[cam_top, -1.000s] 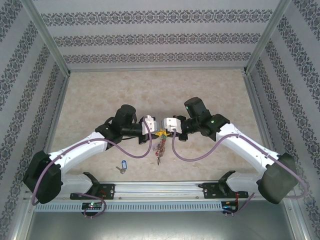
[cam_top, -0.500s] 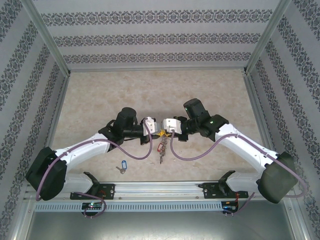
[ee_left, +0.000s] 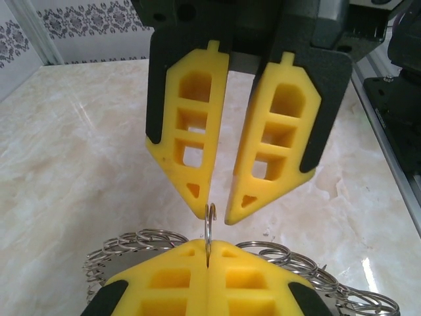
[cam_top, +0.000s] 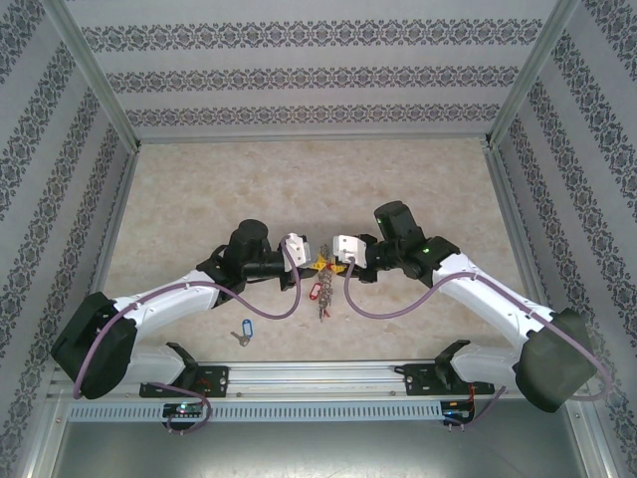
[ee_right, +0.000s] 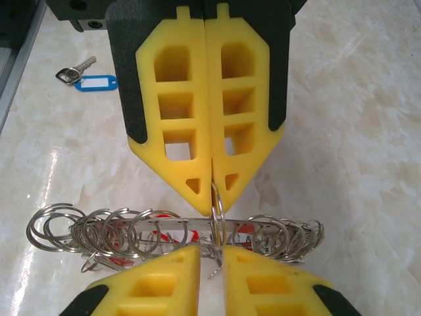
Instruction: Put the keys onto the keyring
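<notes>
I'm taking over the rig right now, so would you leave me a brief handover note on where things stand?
Left gripper: shut on a small ring of the keyring.
Right gripper: facing it, jaws slightly apart around that same ring, not clamping.
Keyring: hangs below the grippers. A red tag sits among its rings, so that key looks attached, though I cannot confirm it.
Blue-tagged key: loose on the table, near the left arm.
Left to do: fetch the blue-tagged key and thread it on.
</notes>
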`<action>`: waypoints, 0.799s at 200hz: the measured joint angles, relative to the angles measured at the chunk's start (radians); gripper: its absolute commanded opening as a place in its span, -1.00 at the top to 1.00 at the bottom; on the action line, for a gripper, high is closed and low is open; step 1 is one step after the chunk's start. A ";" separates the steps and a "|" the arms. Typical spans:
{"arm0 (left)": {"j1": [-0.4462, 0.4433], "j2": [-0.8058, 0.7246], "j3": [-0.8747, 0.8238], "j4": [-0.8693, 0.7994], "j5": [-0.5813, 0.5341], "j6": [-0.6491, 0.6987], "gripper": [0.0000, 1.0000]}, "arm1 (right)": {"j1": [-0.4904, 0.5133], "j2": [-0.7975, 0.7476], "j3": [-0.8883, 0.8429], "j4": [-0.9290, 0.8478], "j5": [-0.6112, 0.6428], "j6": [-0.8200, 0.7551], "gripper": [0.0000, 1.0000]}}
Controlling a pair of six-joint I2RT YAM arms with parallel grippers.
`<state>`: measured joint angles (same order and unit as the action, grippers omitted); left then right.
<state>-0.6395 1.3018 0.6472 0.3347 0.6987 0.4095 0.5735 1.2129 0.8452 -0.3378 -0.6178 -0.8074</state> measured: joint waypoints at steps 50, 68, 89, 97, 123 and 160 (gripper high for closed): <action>0.000 0.000 0.000 0.010 0.000 -0.007 1.00 | -0.011 0.010 -0.004 0.051 -0.032 0.027 0.85; 0.000 0.000 0.000 0.010 -0.004 -0.008 1.00 | -0.016 0.014 -0.004 0.054 -0.041 0.030 0.90; 0.000 0.000 0.000 0.010 -0.008 -0.012 1.00 | -0.020 0.017 -0.004 0.055 -0.046 0.029 1.00; 0.000 0.000 0.000 0.010 -0.008 -0.014 0.99 | -0.021 0.017 -0.004 0.055 -0.047 0.031 1.00; 0.000 0.000 0.000 0.009 -0.008 -0.014 0.77 | -0.022 0.017 -0.004 0.053 -0.050 0.028 1.00; 0.000 0.000 0.027 -0.052 -0.005 0.023 0.62 | -0.021 0.017 0.004 0.005 -0.049 0.017 1.00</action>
<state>-0.6392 1.3018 0.6746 0.2825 0.6933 0.4328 0.5522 1.2297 0.8490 -0.3325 -0.6666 -0.7902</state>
